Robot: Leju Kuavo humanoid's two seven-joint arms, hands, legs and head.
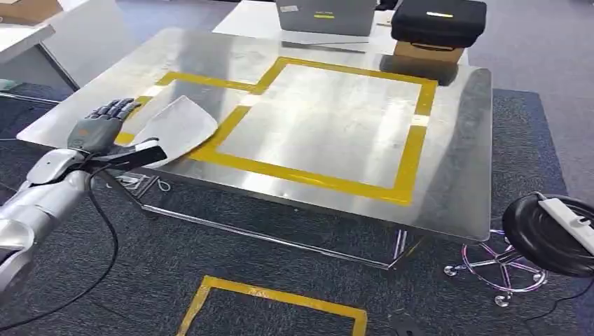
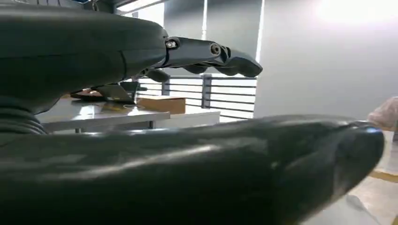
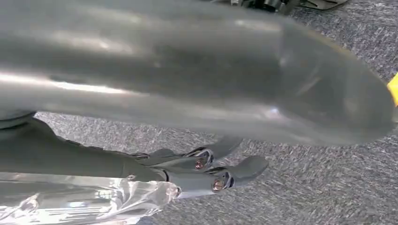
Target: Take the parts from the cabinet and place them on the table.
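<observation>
Risk now is that the one flat grey part [image 1: 176,126] slides off the table [image 1: 455,140], because it lies near the edge, overhanging slightly, across the yellow tape frame [image 1: 413,133]. The left hand [image 1: 105,129] rests beside it, fingers apart, holding nothing. The right hand [image 3: 206,168] hangs over carpet; its fingers touch crinkled foil [image 3: 80,201], but they do not grip it.

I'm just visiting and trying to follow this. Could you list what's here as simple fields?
Table: shiny metal table marked with yellow tape
Part: flat grey sheet part lying on the table's near-left corner
Left hand: left hand at the part's edge, fingers extended, grip unclear
Right hand: right hand over carpet, holding nothing, crinkled silvery material along it
</observation>
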